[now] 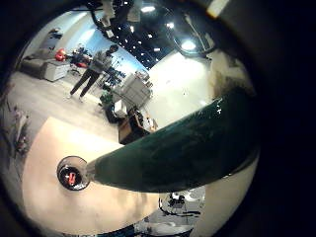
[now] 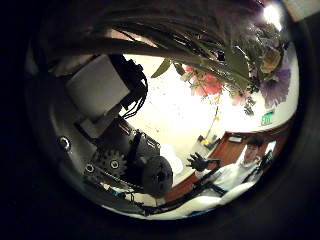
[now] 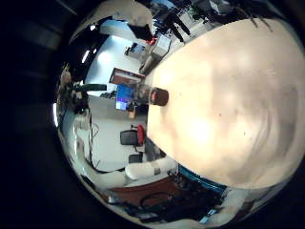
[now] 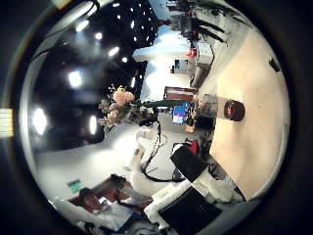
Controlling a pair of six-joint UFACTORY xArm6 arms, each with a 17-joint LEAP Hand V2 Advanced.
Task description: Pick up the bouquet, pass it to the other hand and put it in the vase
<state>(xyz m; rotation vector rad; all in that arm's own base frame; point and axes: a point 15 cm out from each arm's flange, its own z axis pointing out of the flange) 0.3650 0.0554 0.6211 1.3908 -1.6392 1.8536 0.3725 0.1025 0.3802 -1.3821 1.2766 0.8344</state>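
The bouquet (image 4: 119,106) is raised well above the table (image 3: 229,86) and its vase (image 1: 72,174), its dark wrapped stem close against the left robot hand (image 2: 110,120), whose grip cannot be told; light, top-heavy and fragile, it is best taken low on the wrap.

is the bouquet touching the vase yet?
Apart. The right thumb side palm view shows the bouquet held up in the air, well clear of the vase standing on the table.

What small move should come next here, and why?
Probably lower the left hand toward the vase: the bouquet lies close against its palm, and its stem end already points near the vase's open mouth on the table.
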